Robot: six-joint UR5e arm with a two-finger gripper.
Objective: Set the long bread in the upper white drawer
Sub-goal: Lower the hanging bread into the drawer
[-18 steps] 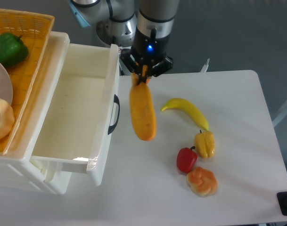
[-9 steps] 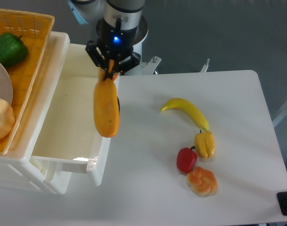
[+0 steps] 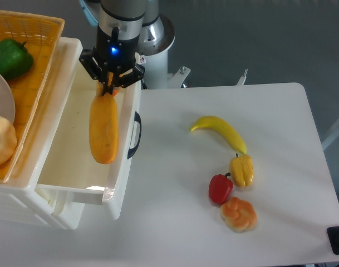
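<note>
My gripper (image 3: 110, 84) is shut on the top end of the long bread (image 3: 103, 129), a smooth orange-yellow loaf that hangs down from it. The loaf hangs over the right part of the open upper white drawer (image 3: 74, 142), just inside its front panel with the curved black handle (image 3: 136, 135). The drawer's inside shows nothing else in it.
A yellow woven basket (image 3: 38, 39) sits on the drawer unit at the left, holding a green pepper (image 3: 11, 57), a white bowl and a round bun. On the table lie a banana (image 3: 221, 130), a yellow pepper (image 3: 242, 170), a red pepper (image 3: 220, 188) and a knotted bun (image 3: 239, 214).
The gripper has carried the long bread leftward from above the table, past the drawer's front panel, to above the drawer's inside.
</note>
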